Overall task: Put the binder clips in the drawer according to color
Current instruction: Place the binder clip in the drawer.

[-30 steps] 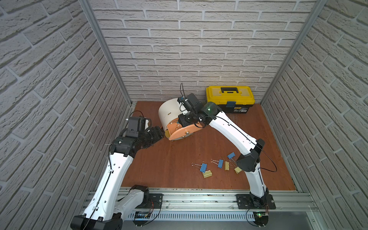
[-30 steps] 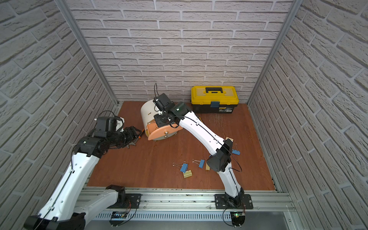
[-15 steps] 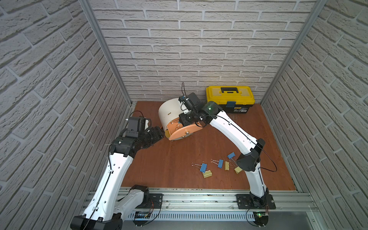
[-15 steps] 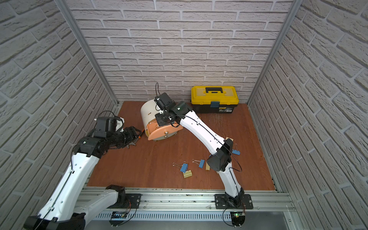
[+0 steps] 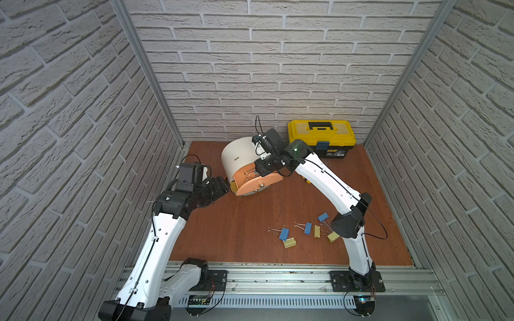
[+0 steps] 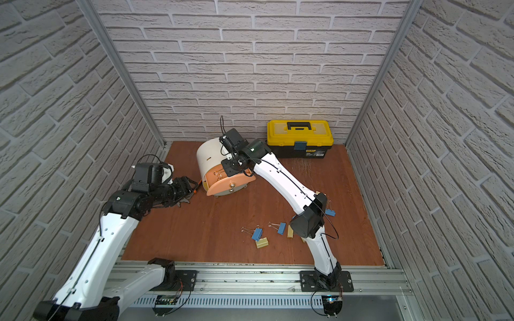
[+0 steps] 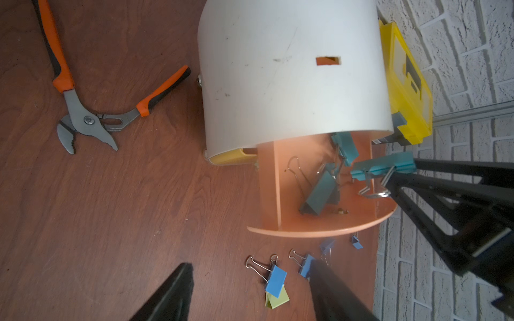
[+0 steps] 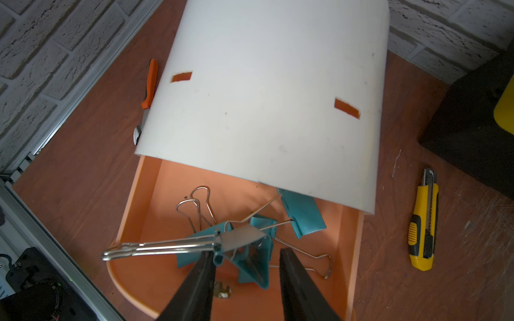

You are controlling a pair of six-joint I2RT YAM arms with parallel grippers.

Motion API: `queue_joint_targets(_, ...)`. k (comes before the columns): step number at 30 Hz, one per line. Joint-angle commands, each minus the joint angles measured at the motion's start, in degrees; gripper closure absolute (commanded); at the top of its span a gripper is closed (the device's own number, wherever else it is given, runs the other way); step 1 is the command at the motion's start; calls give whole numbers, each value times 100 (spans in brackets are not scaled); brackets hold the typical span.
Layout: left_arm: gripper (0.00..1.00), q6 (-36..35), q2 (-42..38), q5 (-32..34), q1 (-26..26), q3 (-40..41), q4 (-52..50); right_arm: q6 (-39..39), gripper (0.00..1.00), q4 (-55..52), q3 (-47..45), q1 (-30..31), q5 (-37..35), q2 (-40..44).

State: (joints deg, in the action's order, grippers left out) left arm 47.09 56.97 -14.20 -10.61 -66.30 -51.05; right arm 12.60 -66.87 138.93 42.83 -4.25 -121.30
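Over the pulled-out peach drawer [image 8: 130,222], at the far middle of the table [image 5: 236,222]: right gripper [image 8: 247,251], pointing down, fingers partly apart. Up against one finger [image 8: 205,266], a teal clip [image 8: 242,236] with its wire handles sticking out sideways. Cannot tell whether pinched or only touching. Just under it, inside the same drawer, three more teal clips [image 8: 303,214] [image 8: 256,269] and a tangle of silver handles. Above the drawer, the round white top of the cabinet [image 8: 264,97], with two small slots cut in it. Below the peach drawer, a bit of the yellow drawer [image 7: 230,157] peeking out. Right of the cabinet, flat on the wood, a yellow and black utility knife [image 8: 422,222]. Left of the cabinet, orange-handled pliers [image 7: 83,116] lying spread on the table. Also left of the cabinet, close to it, the left gripper [image 7: 250,264], fingers wide apart with nothing in between, aimed toward the drawers. At the far right, against the brick wall, a yellow and black toolbox [image 5: 321,133]. Near and to the right, well apart from the cabinet, loose clips on the wood: blue ones [image 5: 283,234] [image 5: 308,228] [image 5: 322,216] and pale yellow ones [image 5: 289,243] [image 5: 316,231] [image 5: 333,236], some touching each other, some partly behind the right arm in both top views.
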Motion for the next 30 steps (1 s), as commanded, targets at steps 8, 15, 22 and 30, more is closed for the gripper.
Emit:
queue_joint_targets(8, 29, -84, -17, -40, 35, -47, 33, 274, 67, 202, 99, -227, 745, 334)
queue_joint_targets(15, 29, -86, -55, -39, 33, -41, 16, 811, 91, 350, 99, -516, 1534, 373)
queue_joint_targets(22, 29, -95, -46, -48, 33, -41, 31, 810, 94, 280, 82, -530, 1438, 504)
queue_joint_targets(30, 29, -94, -11, -83, 24, -58, 60, 831, 97, 536, -634, -539, 1364, 1037)
